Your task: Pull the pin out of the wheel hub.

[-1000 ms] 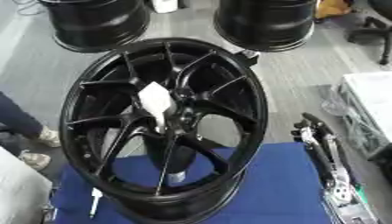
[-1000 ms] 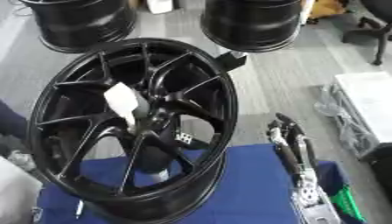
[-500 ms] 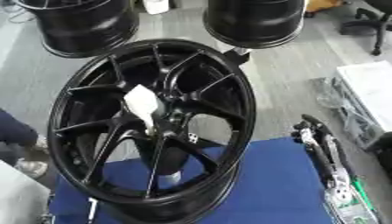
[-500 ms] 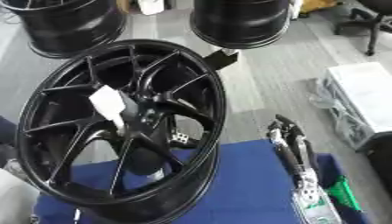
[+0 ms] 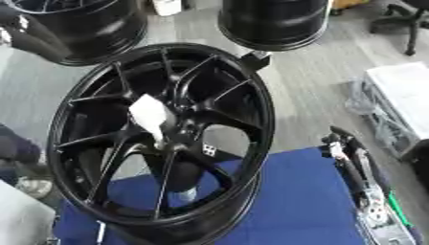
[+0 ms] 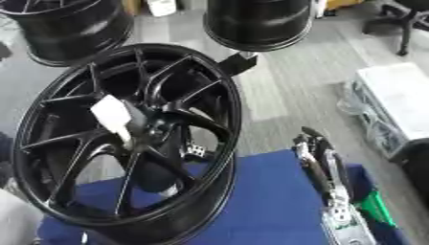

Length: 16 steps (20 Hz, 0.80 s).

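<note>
The right hand [image 5: 356, 165], a slim black and silver shape at the lower right, lies over the blue table cover [image 5: 289, 201]; its fingers are released. The black wheel hub [image 5: 163, 139] stands tilted left of it, apart. A white pin [image 5: 151, 115] sits at its centre, long axis slanting upper left to lower right. Beyond, two black wheels [image 5: 272, 21] stand on the floor.

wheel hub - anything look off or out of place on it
One thing stands out: a white tag-like piece sits at the centre of the black wheel, sticking out over the spokes where everything else is black. The wheel stands tilted on the blue mat. No damage or spill shows. The robot's right hand is beside it, off the wheel.
</note>
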Each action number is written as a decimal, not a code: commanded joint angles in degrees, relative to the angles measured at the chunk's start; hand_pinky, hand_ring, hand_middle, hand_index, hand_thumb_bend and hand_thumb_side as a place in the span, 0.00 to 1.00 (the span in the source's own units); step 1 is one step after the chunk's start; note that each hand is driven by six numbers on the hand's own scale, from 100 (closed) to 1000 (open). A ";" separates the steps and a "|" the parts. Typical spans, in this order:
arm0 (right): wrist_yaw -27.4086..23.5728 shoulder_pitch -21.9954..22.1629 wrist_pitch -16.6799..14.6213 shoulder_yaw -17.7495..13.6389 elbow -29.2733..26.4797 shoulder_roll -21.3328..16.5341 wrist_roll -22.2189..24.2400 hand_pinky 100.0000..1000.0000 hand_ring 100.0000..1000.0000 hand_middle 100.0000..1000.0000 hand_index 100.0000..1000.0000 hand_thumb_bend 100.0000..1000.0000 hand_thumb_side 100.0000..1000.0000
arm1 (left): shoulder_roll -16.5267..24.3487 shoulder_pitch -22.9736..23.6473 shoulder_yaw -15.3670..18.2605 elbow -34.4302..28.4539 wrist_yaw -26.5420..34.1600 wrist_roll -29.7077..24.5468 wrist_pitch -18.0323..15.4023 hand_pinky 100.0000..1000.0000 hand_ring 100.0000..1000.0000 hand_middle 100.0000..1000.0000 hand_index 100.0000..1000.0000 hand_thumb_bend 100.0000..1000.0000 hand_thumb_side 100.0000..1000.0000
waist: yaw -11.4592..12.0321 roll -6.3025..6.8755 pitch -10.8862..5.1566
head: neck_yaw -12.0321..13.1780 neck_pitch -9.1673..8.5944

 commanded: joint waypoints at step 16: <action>-0.02 -1.24 -0.39 0.73 -0.20 -0.97 1.06 0.63 0.62 0.60 0.85 0.00 0.69 | -14.82 -7.71 -12.04 15.24 -11.99 -19.95 -19.79 0.78 0.75 0.79 0.85 0.59 0.32 | -1.27 0.05 -0.63 | 0.93 -1.21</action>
